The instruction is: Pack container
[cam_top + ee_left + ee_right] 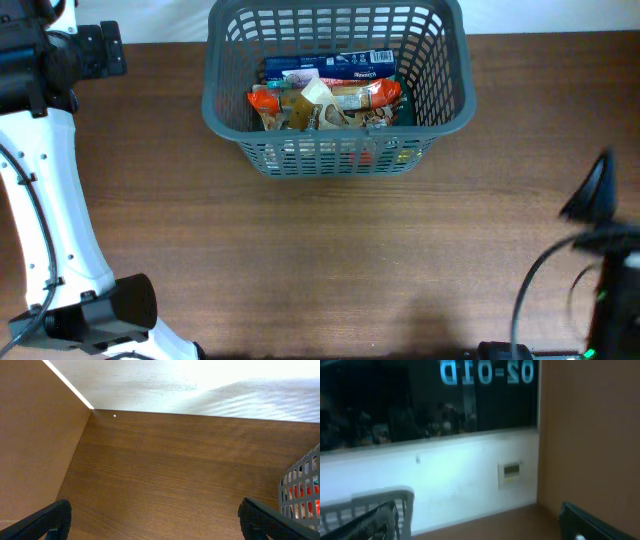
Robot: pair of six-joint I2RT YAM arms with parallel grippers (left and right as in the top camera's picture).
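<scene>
The dark grey slotted basket (336, 130) stands at the back middle of the table. It holds several snack packets: a blue one (330, 66) at the back, and orange and beige ones (325, 103) in front. My left gripper (100, 50) is at the far left back, well apart from the basket. In the left wrist view it (155, 522) is open and empty over bare table, with the basket's corner (302, 485) at the right edge. My right gripper (598, 190) is at the right side, raised. In the right wrist view it (480, 522) is open and empty, with the basket rim (375, 496) at lower left.
The brown wooden table (330, 260) stretches in front of the basket. The left arm's white link and base (60, 250) fill the left front corner. A white wall (460, 475) lies behind the table, and a brown side panel (35, 435) stands at the left.
</scene>
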